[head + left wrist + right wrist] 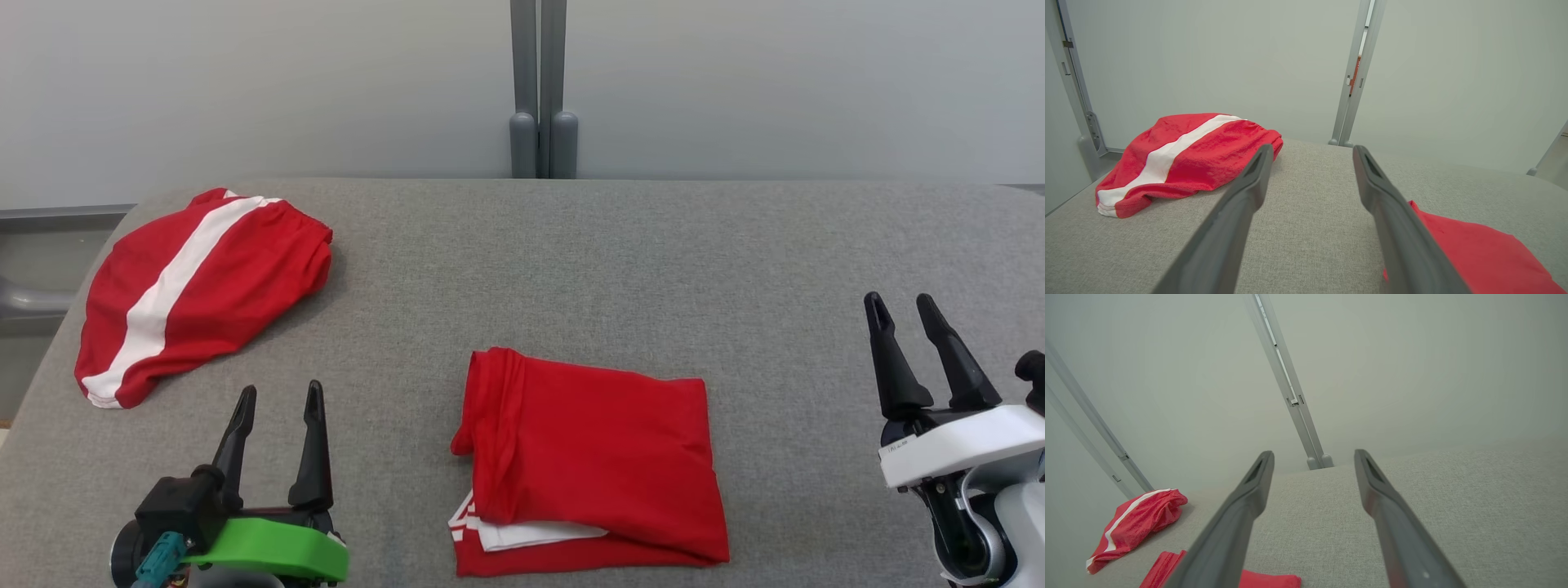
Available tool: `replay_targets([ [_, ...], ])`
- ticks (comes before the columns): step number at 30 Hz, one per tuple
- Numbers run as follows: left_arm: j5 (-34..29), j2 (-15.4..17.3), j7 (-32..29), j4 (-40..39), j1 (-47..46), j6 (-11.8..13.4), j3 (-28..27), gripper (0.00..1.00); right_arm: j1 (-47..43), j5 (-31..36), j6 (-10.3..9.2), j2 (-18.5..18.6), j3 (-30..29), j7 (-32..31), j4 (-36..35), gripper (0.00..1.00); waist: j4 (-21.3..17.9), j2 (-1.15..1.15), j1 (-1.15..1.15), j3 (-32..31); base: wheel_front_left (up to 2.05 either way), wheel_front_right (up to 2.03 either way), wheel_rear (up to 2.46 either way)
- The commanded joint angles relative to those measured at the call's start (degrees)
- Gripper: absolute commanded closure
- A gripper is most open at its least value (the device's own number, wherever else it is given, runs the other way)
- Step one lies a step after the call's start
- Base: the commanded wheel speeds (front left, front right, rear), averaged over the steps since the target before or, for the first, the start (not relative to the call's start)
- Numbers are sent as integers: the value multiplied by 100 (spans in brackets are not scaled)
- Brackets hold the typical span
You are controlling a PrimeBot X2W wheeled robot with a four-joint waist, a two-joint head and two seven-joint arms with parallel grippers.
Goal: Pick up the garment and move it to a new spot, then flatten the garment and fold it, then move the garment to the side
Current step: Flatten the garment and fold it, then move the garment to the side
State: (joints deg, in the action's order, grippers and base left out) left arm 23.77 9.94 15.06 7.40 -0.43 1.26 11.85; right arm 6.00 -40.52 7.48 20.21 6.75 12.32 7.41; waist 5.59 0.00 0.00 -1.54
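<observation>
While the left hand [282,388] and right hand [897,297] hover spread and empty, the folded red garment [592,465] lies on the worktop [653,269] between them — nearer the left. Pinching only its top layer could well undo the fold.

No legible text; tiny label [896,445] on right end effector [899,302] unreadable
</observation>
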Motion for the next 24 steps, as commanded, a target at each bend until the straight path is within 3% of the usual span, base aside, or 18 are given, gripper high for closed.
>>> replay_targets([
  [1,-95,-40,14,-46,88,-28,-40,0,-124,173,2,-41,-49,76,75,0,35,0,0,-15,0,0,0],
  [12,-332,-171,15,-126,282,-126,-341,0,-488,945,1,-231,-316,260,-10,0,-64,0,0,-146,0,0,0],
  [24,-588,-306,14,-92,302,-268,-516,0,-629,1161,1,-347,-324,287,-89,0,-163,0,0,-161,0,0,0],
])
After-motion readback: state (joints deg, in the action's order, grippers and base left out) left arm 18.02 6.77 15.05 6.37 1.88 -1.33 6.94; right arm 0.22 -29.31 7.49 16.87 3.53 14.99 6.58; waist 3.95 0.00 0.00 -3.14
